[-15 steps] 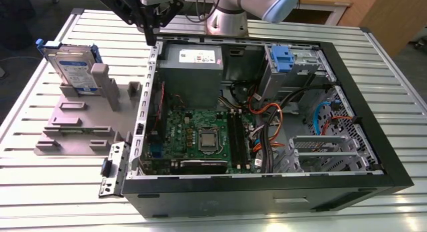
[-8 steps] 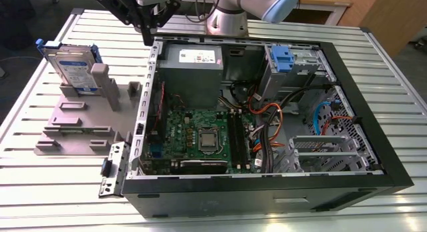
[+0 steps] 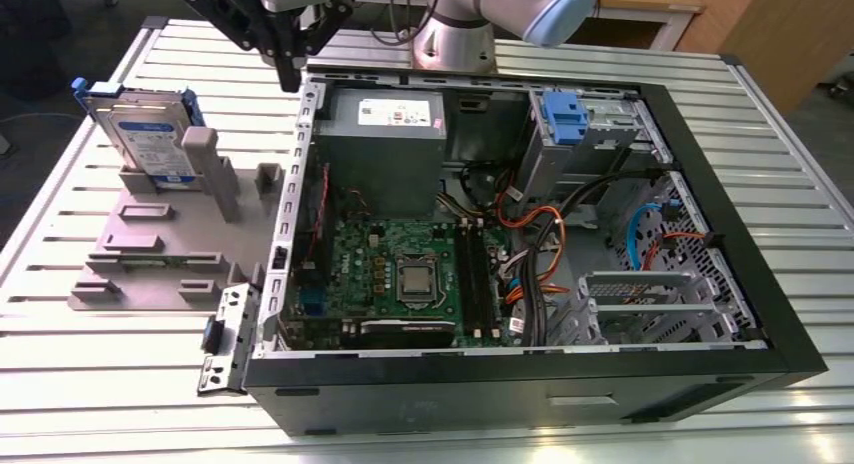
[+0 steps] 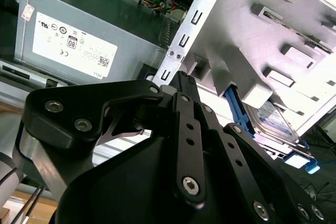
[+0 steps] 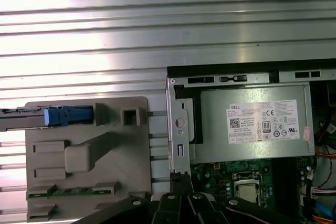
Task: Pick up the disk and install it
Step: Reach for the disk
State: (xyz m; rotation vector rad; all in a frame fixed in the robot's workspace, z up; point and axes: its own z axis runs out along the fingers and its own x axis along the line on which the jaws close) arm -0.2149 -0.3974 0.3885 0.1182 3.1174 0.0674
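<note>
The disk [image 3: 138, 136] stands upright on its edge in a slot of the grey holder plate [image 3: 147, 259], at the exterior view's left; it is silver with a white-and-blue label and blue side rails. In the first wrist view the disk [image 5: 26, 113] shows edge-on, and in the second wrist view the disk [image 4: 273, 121] peeks out behind the holder's blocks. My gripper [image 3: 290, 81] hangs over the open computer case's back corner, to the right of the disk and apart from it. Its black fingers meet at the tip and hold nothing, as seen on the gripper [image 4: 181, 77] and the gripper [image 5: 181, 178].
The open computer case [image 3: 721, 234] lies on a slatted metal table [image 3: 80, 384]. Inside are a grey power supply box [image 3: 384, 119], a green motherboard [image 3: 400, 274], cables, and an upright silver cage with a blue latch [image 3: 567, 119]. The holder plate carries several raised blocks.
</note>
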